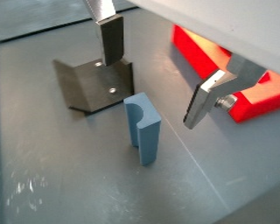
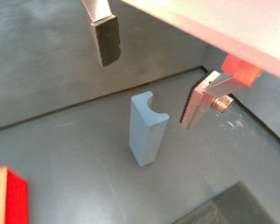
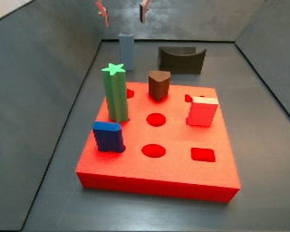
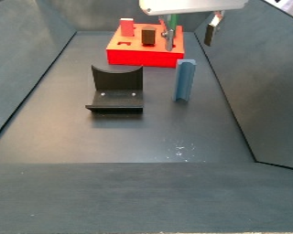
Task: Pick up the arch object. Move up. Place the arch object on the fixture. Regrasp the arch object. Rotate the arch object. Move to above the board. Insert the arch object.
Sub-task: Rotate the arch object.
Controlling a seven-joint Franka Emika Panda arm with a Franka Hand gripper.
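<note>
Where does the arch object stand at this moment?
The arch object stands upright on the grey floor, beside the fixture; the open gripper hangs above it, not touching.

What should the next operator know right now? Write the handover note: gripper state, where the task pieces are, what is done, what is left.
Gripper: open, empty, hovering above the arch object, fingers not touching it.
Arch object: standing upright on the floor, beside the fixture and apart from it, clearly visible in both wrist views.
Board: further along the floor, with the green post and other pieces on it.
Done: nothing yet; the arch object is not grasped.
Left: pick up, lift, place on fixture, regrasp, rotate, move above board, insert.
</note>
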